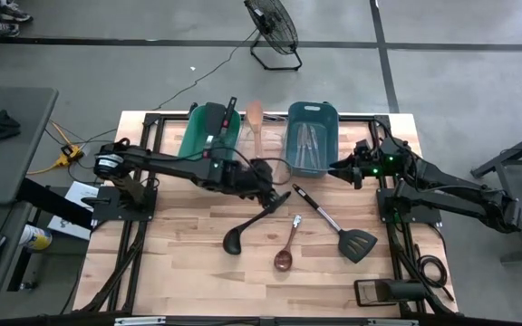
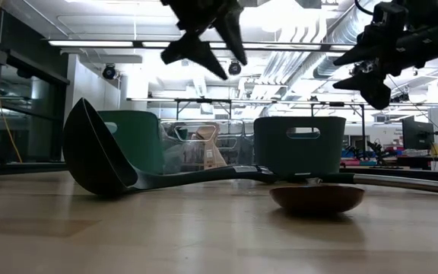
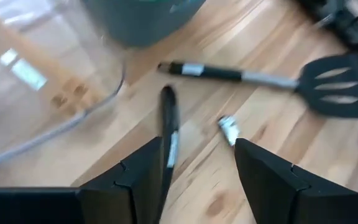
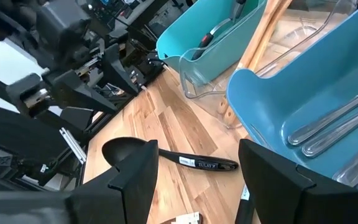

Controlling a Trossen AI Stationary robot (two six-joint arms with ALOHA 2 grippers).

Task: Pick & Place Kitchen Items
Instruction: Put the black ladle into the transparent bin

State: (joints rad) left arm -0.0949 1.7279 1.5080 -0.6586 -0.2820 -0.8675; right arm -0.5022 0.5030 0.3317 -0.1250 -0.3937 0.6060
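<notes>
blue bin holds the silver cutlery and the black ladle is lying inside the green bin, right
Not quite. The blue bin does hold the silver cutlery, but the black ladle is not inside the green bin. The high view shows it lying on the bare wooden table, in front of the bins, below the left gripper.

No readable text anywhere.
White sticker labels sit on the black plastic ladle handle [image 4: 194, 163] and the black slotted spatula's handle [image 3: 216, 73], print too small to make out.
</notes>
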